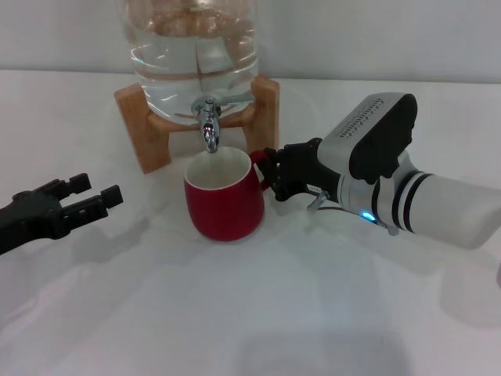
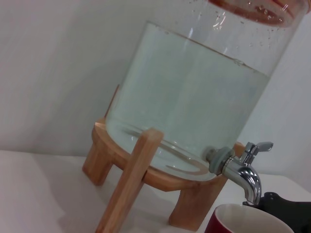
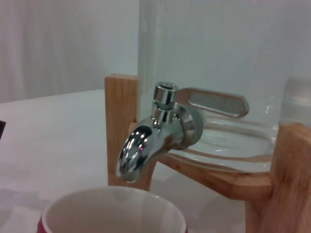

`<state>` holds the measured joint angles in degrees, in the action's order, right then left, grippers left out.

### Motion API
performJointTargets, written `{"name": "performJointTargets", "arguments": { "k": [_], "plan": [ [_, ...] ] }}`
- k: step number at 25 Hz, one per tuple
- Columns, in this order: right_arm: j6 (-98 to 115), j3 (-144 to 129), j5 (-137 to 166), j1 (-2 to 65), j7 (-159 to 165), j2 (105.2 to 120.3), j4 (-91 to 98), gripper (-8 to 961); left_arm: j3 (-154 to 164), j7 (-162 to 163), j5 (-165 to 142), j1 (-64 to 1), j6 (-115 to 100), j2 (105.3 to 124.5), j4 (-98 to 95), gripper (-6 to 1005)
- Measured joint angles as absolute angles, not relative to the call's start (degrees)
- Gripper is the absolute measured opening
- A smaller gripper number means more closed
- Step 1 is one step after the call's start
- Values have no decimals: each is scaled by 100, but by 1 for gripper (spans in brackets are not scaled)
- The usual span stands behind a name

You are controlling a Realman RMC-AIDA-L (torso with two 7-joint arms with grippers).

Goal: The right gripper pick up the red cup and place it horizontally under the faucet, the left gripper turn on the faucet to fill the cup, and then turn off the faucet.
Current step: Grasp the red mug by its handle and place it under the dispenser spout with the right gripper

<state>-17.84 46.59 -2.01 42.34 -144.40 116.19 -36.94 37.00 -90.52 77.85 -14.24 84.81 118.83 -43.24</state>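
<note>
Right hand (image 1: pixel 272 174) grips red cup (image 1: pixel 225 196) handle under faucet (image 1: pixel 209 125)

R gripper (image 1: pixel 268 174) fingers clamped, arm extended, L gripper (image 1: pixel 92 196) fingers apart, low

A plain white table (image 1: pixel 235 329) fills the space, its surface smooth and softly lit, with faint shadows. Behind it runs a pale wall (image 1: pixel 376 35), bare and evenly lit.
</note>
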Motion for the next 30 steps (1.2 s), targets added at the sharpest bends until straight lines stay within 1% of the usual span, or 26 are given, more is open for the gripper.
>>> {"name": "performJointTargets", "arguments": {
  "k": [30],
  "plan": [
    [-1855, 4623, -320, 4340, -14429, 11619, -3589, 116, 3700, -9041, 7798, -1447, 8430, 11883, -4324, 887]
  ]
}}
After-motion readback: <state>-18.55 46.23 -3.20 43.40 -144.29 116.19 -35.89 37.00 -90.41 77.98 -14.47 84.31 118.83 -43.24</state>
